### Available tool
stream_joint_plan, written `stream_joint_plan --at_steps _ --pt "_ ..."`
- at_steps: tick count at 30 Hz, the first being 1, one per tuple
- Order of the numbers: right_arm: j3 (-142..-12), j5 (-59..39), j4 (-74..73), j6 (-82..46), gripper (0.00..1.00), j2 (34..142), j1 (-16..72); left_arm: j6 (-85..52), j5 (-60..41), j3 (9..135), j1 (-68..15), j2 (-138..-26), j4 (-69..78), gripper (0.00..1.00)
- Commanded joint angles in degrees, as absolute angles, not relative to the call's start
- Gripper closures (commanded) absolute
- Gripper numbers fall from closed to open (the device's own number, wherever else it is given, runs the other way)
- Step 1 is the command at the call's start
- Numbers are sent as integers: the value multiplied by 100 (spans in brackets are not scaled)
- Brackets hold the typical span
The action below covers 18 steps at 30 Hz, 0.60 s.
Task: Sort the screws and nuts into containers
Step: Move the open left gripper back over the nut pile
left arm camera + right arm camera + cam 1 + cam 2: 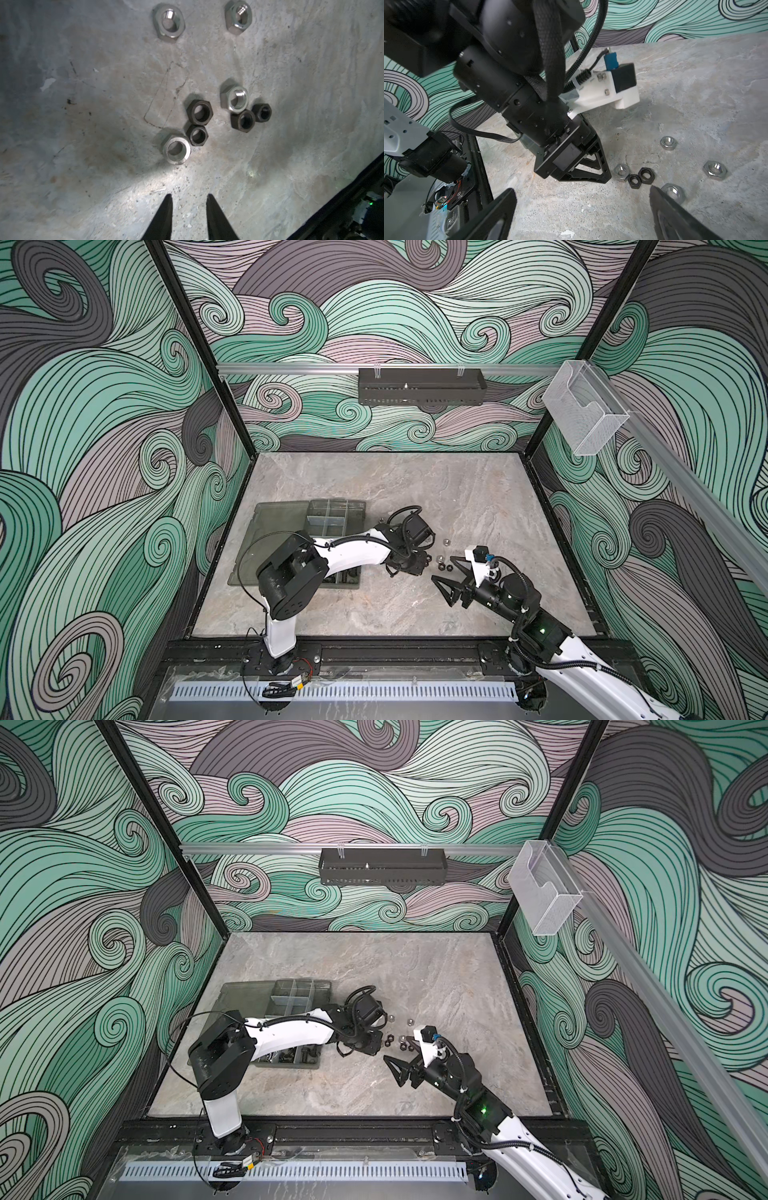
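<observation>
The nuts (190, 113) lie loose mid-frame in the left wrist view, outside the containers (360, 510). Below them the left gripper (189, 197) stands narrowly parted and empty, likely sized for one nut. The right gripper (581, 188) gapes empty nearby.

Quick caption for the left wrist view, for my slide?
Left gripper, jaws parted and empty, poised before eight loose nuts, four silver, four black, on the table.
</observation>
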<state>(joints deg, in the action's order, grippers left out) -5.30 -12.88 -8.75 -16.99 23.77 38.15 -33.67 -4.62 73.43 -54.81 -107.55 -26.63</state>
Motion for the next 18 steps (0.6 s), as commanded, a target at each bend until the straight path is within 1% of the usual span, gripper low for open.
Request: stream_joint_plan --at_steps 1,11,18 --pt "-554 -1400 -1097 -1741 0 2607 3768 -3428 -542 7658 -5587 -10901 -2659 68" --pt "-533 -1359 -1069 -1766 1 2489 3674 -3480 -729 7899 -5718 -11317 -2610 66" --pt "-563 -1495 -903 -1749 1 2302 3565 -3548 -469 8226 -5713 -11667 -3060 65"
